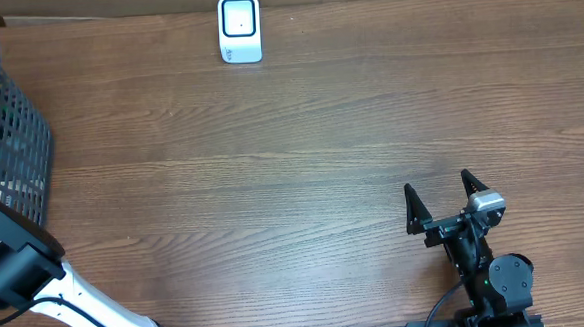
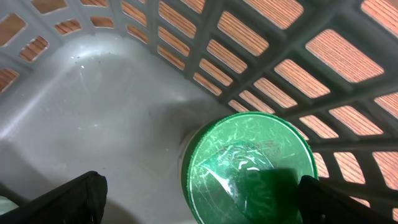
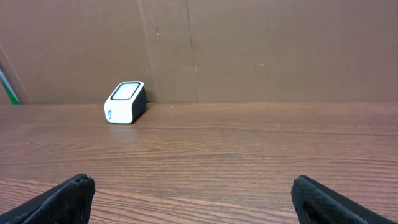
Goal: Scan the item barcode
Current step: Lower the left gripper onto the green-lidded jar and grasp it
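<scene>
The left gripper [image 2: 199, 186] hangs inside the basket [image 1: 15, 138], a dark lattice tub at the far left edge of the tabletop [image 1: 302, 163]. Its fingers [image 2: 62, 199] are spread wide and hold nothing. One dark tip shows at the lower left of the wrist view, the other at the lower right.

Between the tips, lower in the basket, lies the item [image 2: 249, 165]. It is seen from above as a round green lid, scuffed and shiny, with a sliver of white body at its left rim. It rests on the basket's grey floor in a corner, close to the lattice wall, and wood grain shows through the openings. The right tip overlaps the lid's edge in the picture; I cannot tell whether it touches.

From overhead the left arm reaches over the basket's near end, and the item is hidden.

The right gripper [image 1: 441, 198] sits at the near right of the tabletop, well apart from the basket. Its fingers are wide and empty, pointing toward the far edge.

The scanner [image 1: 240, 28] — a small white box with a pale, dark-rimmed window on top — stands at the far edge, left of centre, just in front of the cardboard wall [image 3: 249, 50]. In the right wrist view it is ahead and to the left, well apart from the fingers.
</scene>
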Robot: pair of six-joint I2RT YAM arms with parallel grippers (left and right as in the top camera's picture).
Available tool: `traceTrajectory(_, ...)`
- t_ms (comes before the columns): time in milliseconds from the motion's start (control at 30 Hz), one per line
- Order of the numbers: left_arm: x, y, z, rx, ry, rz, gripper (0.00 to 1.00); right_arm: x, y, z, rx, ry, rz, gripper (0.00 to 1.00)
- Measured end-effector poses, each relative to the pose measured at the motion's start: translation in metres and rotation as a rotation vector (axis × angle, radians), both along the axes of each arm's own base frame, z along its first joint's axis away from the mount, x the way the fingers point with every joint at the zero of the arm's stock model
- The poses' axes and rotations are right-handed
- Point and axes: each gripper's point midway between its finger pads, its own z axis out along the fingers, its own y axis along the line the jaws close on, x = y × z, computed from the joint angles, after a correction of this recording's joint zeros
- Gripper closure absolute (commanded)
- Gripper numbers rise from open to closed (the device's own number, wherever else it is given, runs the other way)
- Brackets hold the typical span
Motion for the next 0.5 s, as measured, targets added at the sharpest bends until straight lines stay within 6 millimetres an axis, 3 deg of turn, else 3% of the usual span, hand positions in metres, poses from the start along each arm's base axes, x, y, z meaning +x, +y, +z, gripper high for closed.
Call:
traceTrajectory(333, 0.005, -0.009, 0.001, -0.036, -0.026, -0.037, 0.01, 0.0, 0.0, 0.0, 0.0, 0.0, 0.0, 0.0)
traceTrajectory(500, 0.012, -0.016, 0.02, -0.038, -0.083, -0.079, 0.0, 0.0, 0.0, 0.0, 0.0, 0.001, 0.0, 0.0)
